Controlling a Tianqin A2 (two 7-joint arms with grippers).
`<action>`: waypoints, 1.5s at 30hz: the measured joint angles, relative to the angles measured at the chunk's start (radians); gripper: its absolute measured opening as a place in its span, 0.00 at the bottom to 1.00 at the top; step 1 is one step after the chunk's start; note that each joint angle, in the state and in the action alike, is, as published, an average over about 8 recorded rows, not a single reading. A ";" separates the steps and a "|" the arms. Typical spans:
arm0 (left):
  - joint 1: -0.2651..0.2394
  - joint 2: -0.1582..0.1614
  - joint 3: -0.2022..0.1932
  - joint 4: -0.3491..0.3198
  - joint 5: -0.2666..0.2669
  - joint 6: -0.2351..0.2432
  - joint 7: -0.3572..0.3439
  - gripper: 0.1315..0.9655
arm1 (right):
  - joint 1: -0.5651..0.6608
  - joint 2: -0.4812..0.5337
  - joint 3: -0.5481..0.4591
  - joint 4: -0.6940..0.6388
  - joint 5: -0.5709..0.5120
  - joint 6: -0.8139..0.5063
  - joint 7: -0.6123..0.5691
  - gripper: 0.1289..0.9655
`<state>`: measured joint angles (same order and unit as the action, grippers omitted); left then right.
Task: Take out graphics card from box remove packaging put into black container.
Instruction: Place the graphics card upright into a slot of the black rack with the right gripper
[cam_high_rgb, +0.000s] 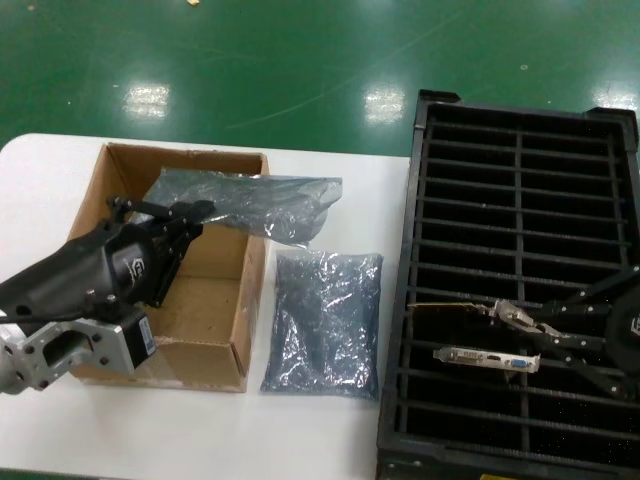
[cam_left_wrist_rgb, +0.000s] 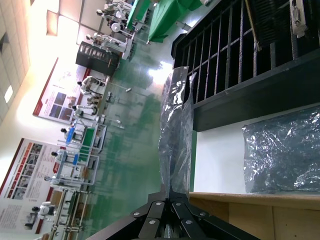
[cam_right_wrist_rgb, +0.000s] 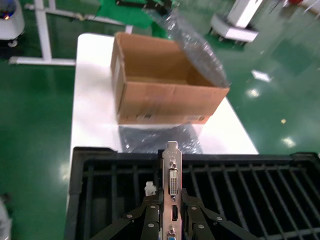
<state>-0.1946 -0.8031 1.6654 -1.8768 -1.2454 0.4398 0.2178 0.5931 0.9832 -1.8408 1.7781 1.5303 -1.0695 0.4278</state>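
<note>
At about nine o'clock in the head view, the left gripper (cam_high_rgb: 190, 215) hangs over the box (cam_high_rgb: 230, 340), its fingers closed on one end of an anti-static bag (cam_high_rgb: 265, 205). That bag stretches out toward three o'clock, over the box's far corner, lifted clear of the table (cam_high_rgb: 320, 430). Whether it is empty or has a card inside cannot be told. If it does hold one, the pinch is on thin crinkly film alone, and the weight could slide the bag through the fingers or drag it against the cardboard rim.

Just right of the box, a second bag (cam_high_rgb: 325, 320) lies flat on the table, touching or nearly touching the black container (cam_high_rgb: 520, 150). It looks spent. Lying so near the container's wall, it could be swept along by a passing arm.

At about four o'clock, the right gripper (cam_right_wrist_rgb: 170, 212) is over the black container with its fingers clamped on the graphics card (cam_right_wrist_rgb: 172, 175), held by the bracket end, ports showing. The card stands edge-on above the ribs. The slots are narrow, so a small tilt could land the board on a rib instead of between two. Another card's bracket (cam_high_rgb: 485, 358) sits already slotted just beside it, and a drift that way risks knocking it.
</note>
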 joint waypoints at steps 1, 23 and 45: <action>0.000 0.000 0.000 0.000 0.000 0.000 0.000 0.01 | 0.022 -0.002 -0.011 -0.002 -0.012 -0.022 0.014 0.07; 0.000 0.000 0.000 0.000 0.000 0.000 0.000 0.01 | 0.130 -0.033 -0.086 -0.016 -0.130 -0.110 0.093 0.07; 0.000 0.000 0.000 0.000 0.000 0.000 0.000 0.01 | 0.326 -0.134 -0.220 -0.096 -0.308 -0.247 0.165 0.07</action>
<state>-0.1945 -0.8030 1.6654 -1.8768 -1.2454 0.4399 0.2178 0.9189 0.8490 -2.0604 1.6826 1.2221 -1.3166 0.5929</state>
